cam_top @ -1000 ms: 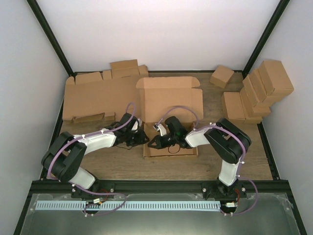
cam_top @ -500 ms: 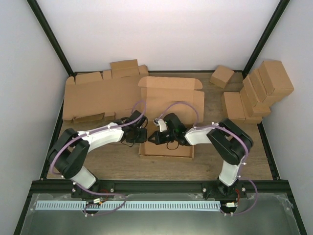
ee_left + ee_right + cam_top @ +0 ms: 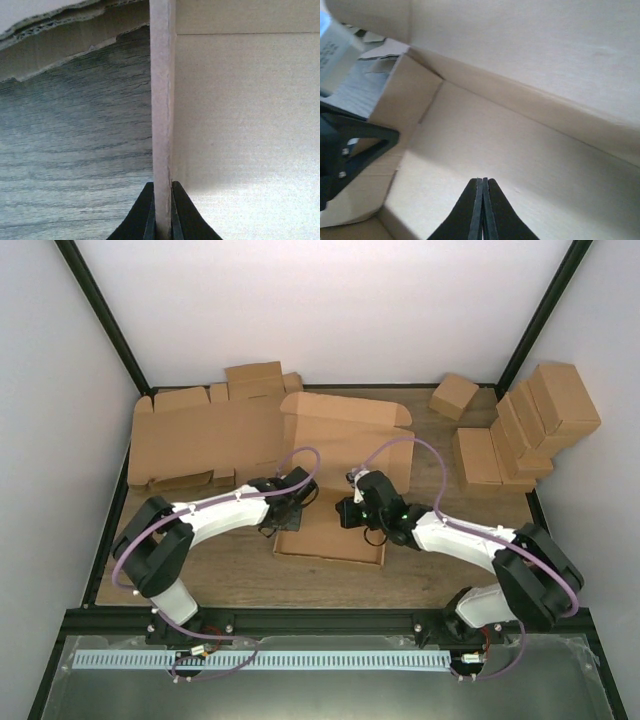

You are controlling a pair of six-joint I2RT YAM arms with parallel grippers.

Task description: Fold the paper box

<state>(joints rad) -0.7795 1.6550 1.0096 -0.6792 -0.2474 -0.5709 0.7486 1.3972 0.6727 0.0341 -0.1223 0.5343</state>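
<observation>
While the left hand pinches a side wall of the paper box, right hand closed, empty.

Lab robot cell: white walls, black frame posts

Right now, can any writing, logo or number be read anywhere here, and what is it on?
No text is clear enough to quote.
On the white label, at the top-left corner of the right wrist view: small dark print, too blurred to read. What it sticks to is cut off.
On the paper box: none, plain brown.
On the flat blanks and the small boxes: none visible.
</observation>
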